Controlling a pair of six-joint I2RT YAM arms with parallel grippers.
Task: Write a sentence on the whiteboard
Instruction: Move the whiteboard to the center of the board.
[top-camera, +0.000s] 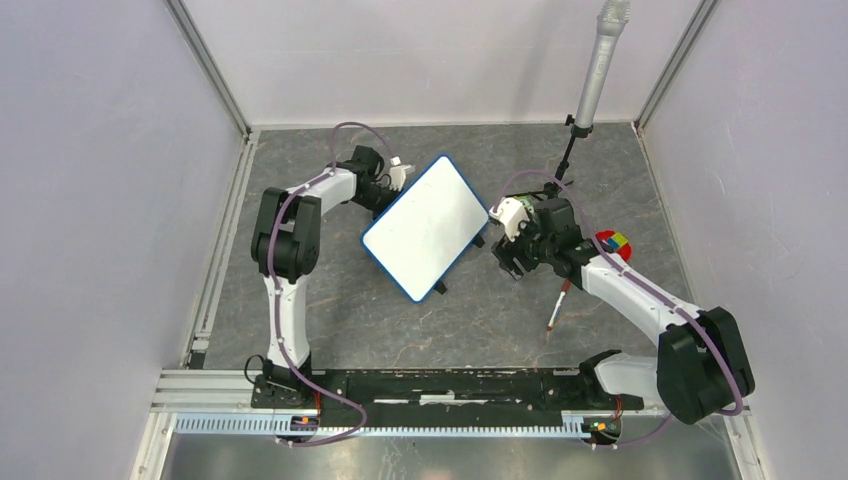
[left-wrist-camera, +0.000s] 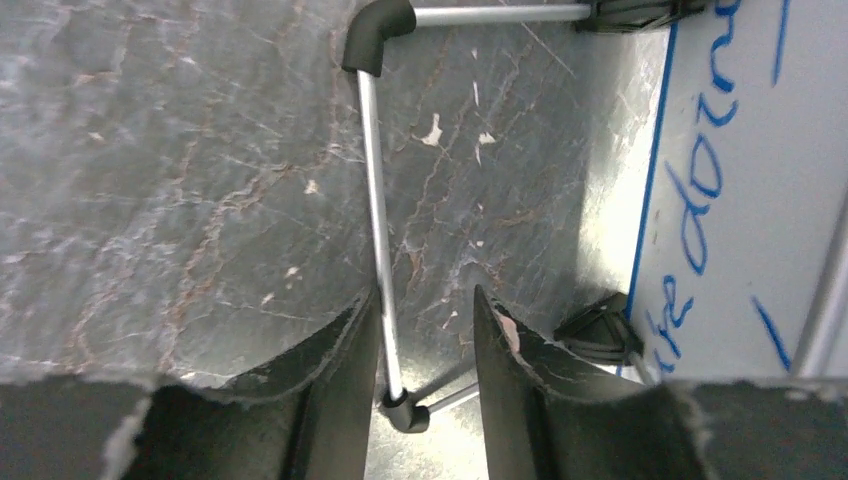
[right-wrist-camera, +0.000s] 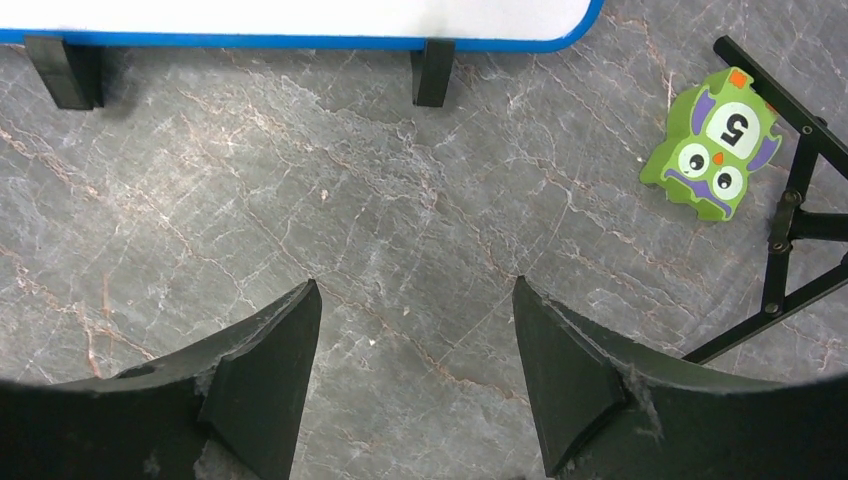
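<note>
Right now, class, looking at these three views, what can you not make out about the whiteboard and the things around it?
1. Blue handwriting, left wrist view: cut off by the right edge; not readable whole.
2. Whiteboard face, right wrist view: cut off by the top edge.
3. Coloured object, top view: partly behind the right arm; unidentifiable.
4. Marker, top view: too small to tell if capped.

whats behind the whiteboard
Behind the whiteboard, the left wrist view shows a thin silver rod stand on the grey table, the left gripper with a finger on either side of it, and blue handwriting on that face. From above, the board covers the stand and writing.
</note>
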